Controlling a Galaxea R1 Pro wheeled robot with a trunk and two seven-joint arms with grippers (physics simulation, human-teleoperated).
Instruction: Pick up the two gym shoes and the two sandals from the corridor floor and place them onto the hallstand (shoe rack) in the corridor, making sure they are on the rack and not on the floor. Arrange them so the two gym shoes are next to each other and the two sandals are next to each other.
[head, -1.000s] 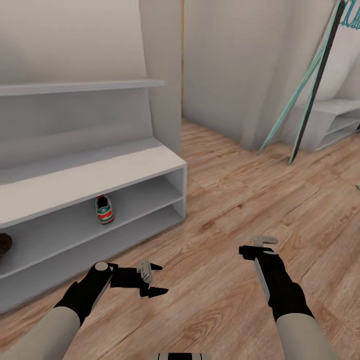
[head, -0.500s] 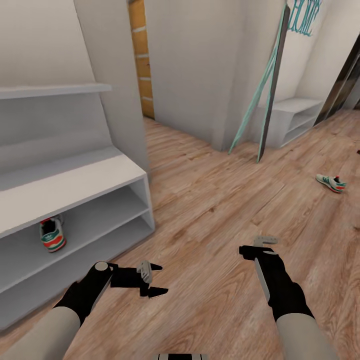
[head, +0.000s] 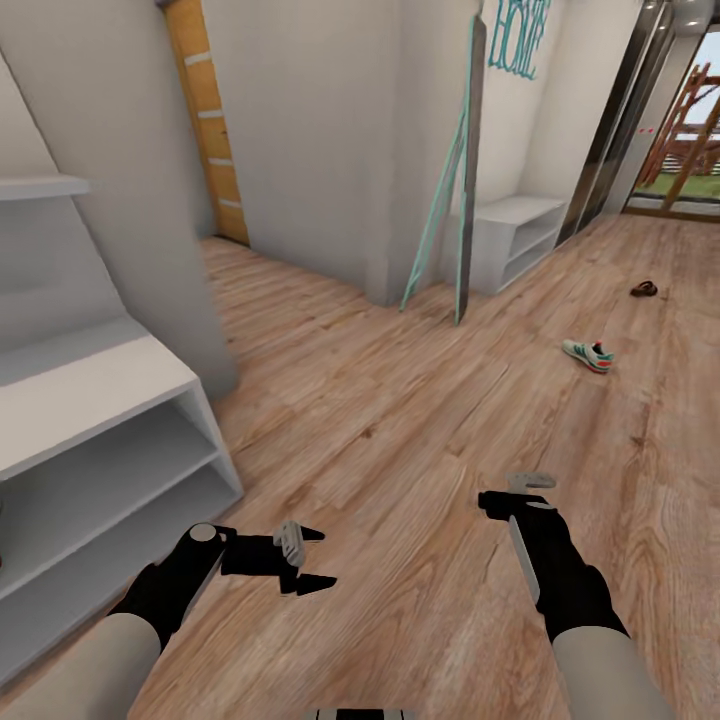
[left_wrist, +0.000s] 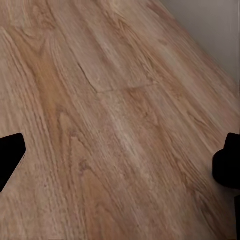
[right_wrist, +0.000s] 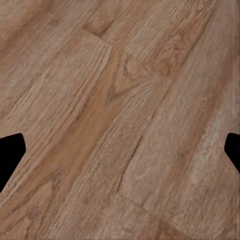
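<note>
The robot looks to be between pickups, facing down the corridor floor (head: 420, 420) with both the left claw (head: 308, 558) and right claw (head: 515, 494) spread wide and empty. One gym shoe (head: 587, 355) lies far ahead toward the glass doors, a sandal (head: 643, 289) beyond it. Next comes driving to them; the hallstand (head: 90, 385) shelves in sight look bare.
</note>
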